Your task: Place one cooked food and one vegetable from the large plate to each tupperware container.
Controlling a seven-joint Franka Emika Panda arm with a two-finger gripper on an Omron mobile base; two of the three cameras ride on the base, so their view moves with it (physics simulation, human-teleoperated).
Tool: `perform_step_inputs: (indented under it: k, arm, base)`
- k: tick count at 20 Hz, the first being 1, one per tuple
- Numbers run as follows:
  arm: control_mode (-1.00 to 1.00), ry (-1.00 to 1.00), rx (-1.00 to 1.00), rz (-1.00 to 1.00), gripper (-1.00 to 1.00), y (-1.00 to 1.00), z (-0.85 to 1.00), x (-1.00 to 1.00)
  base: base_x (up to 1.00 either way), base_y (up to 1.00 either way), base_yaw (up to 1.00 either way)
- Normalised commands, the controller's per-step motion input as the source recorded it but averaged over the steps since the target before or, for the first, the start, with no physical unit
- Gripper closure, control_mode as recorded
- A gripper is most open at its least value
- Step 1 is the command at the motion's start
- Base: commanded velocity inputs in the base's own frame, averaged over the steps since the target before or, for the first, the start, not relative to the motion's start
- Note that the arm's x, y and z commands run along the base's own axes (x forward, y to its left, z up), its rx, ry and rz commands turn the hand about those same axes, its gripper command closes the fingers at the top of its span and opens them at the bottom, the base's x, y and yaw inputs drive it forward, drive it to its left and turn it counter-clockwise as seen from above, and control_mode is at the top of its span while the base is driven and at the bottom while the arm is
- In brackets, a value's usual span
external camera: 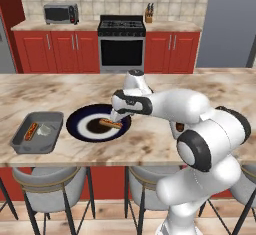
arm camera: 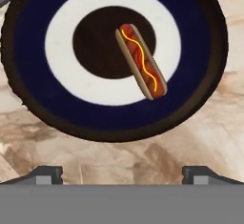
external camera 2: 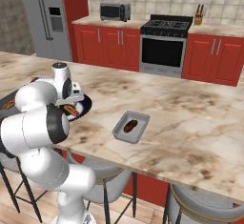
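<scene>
Claw [arm camera: 122,173] released, jaws spread wide and empty; fingertips [arm camera: 45,173] sit at 7 and 5 o'clock of the hand view, poised above the marble table [arm camera: 143,158] just short of the plate's near rim. In the left base view the claw [external camera: 118,116] hangs over the plate's 3 o'clock edge.

Large plate [arm camera: 28,75]: navy rim, white ring, dark brown centre. One hot dog [arm camera: 141,61] with a mustard squiggle lies on it, running from the brown centre out across the white ring toward 5 o'clock in the hand view.

Left tupperware container [external camera: 22,141], left base view: at 9 o'clock of the plate, close beside it, holding a second hot dog [external camera: 31,131] and a pale item [external camera: 45,129] too small to identify.

Right tupperware container [external camera 2: 122,131], right base view: well apart from the plate at its 3 o'clock, holding one brown food piece [external camera 2: 130,125].
</scene>
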Motion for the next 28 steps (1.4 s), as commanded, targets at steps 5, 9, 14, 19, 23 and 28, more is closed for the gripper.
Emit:
perform_step_inputs:
  k: [5,9,14,19,23,28]
  arm:
    - [-1.00,0.03,-0.03,0.04,-1.00,0.36,-0.22,0.59]
    - [-1.00,0.09,0.00,0.07,-1.00,0.04,-0.25,0.60]
    - [-1.00,0.03,-0.04,0.04,-1.00,0.01,-0.35,0.46]
    - [-1.00,0.00,-0.05,0.00,-1.00,0.10,-0.36,0.18]
    - [-1.00,0.00,-0.02,0.00,-1.00,0.08,-0.33,0.01]
    - [-1.00,0.00,0.00,0.00,-1.00,0.00,-0.34,0.01]
  base:
    - [0.00,0.00,0.00]
    - [0.00,0.00,0.00]
    - [0.00,0.00,0.00]
    - [0.00,0.00,0.00]
    - [0.00,0.00,0.00]
    - [0.00,0.00,0.00]
